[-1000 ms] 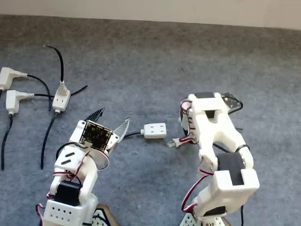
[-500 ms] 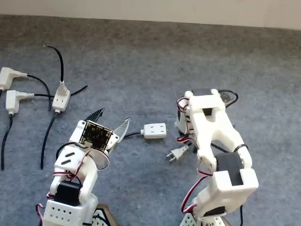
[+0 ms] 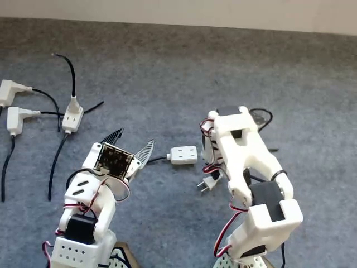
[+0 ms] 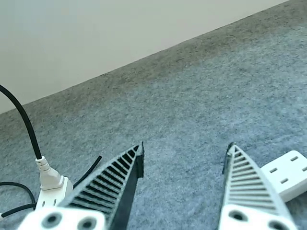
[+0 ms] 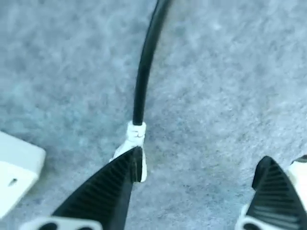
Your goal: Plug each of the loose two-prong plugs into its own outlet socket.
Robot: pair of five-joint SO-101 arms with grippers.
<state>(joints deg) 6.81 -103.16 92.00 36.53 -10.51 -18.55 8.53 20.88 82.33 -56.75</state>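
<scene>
A grey carpeted desk (image 3: 167, 72) carries two white robot arms at its near edge. The right arm (image 3: 245, 162) bends over the middle of the desk. The right gripper (image 5: 200, 160) has its jaws spread wide and holds nothing. The left gripper (image 3: 135, 138) hangs with jaws open and empty. An outlet socket (image 3: 183, 154) lies between the arms. A loose two-prong plug (image 3: 207, 183) lies just beside one right jaw, near that socket but apart. By the left edge lie a second socket (image 3: 72, 118) and two more, each with a plug (image 3: 6, 92) in it.
</scene>
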